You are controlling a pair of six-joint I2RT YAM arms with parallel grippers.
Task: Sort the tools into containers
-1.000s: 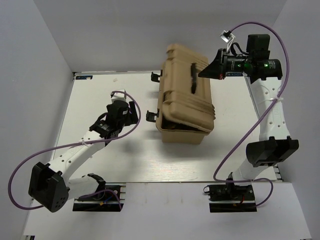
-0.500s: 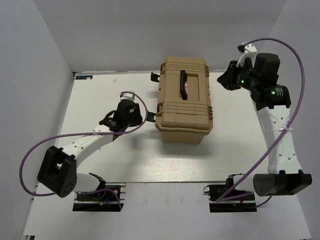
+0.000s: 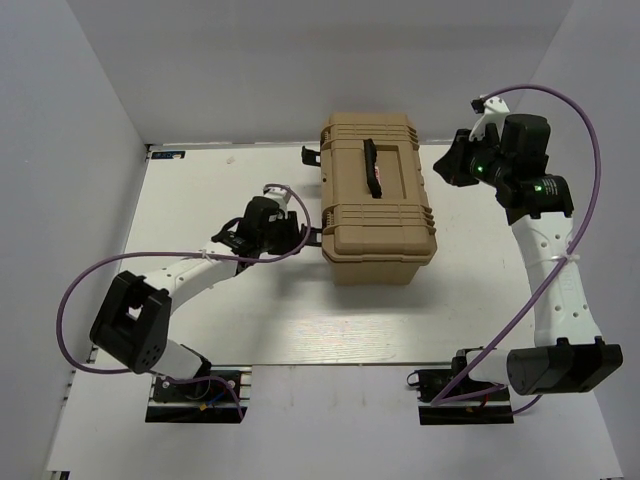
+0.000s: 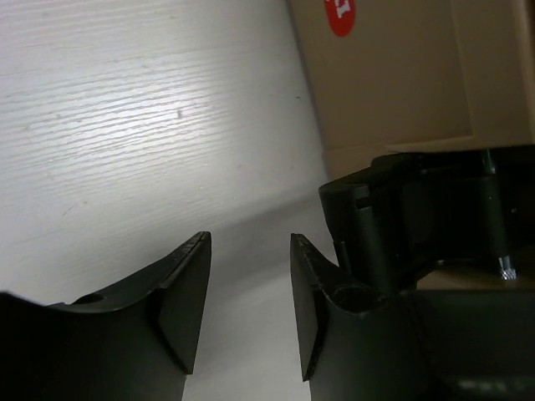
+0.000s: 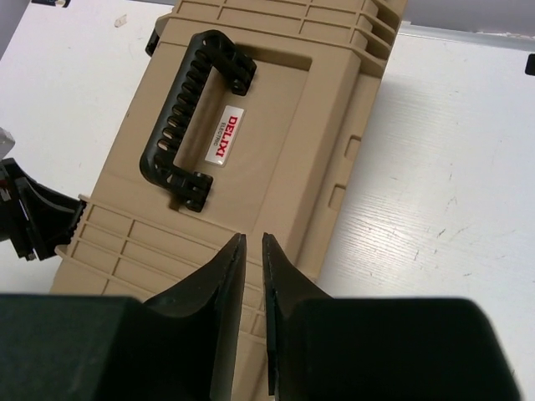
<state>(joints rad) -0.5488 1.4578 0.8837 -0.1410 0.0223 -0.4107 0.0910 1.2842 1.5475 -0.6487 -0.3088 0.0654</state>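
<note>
The tan toolbox (image 3: pixel 378 215) stands on the white bench (image 3: pixel 200 200) with its lid down flat and its black handle (image 3: pixel 373 170) lying along the top, beside a red-and-white label (image 5: pixel 227 134). A second ago the lid was tilted up over the toolbox; half a second ago it was already shut. Since then the whole toolbox has slid a little to the right and turned slightly.

The left tool (image 4: pixel 249 246) has moved in towards the toolbox's left wall and is now right at it, where half a second ago it was a short way off. Its fingers (image 4: pixel 180 292) are spread apart with only bare bench showing between them. In the left wrist view the black side latch (image 4: pixel 393 225) of the toolbox sits just to the right of the right-hand finger. Whether that finger touches the latch cannot be told.

The right tool (image 5: pixel 252 246) hangs in the air off to the right of the toolbox, about level with its handle, much where it was half a second ago. Its fingers are drawn almost together, leaving a thin slit, and they hold nothing.
</note>
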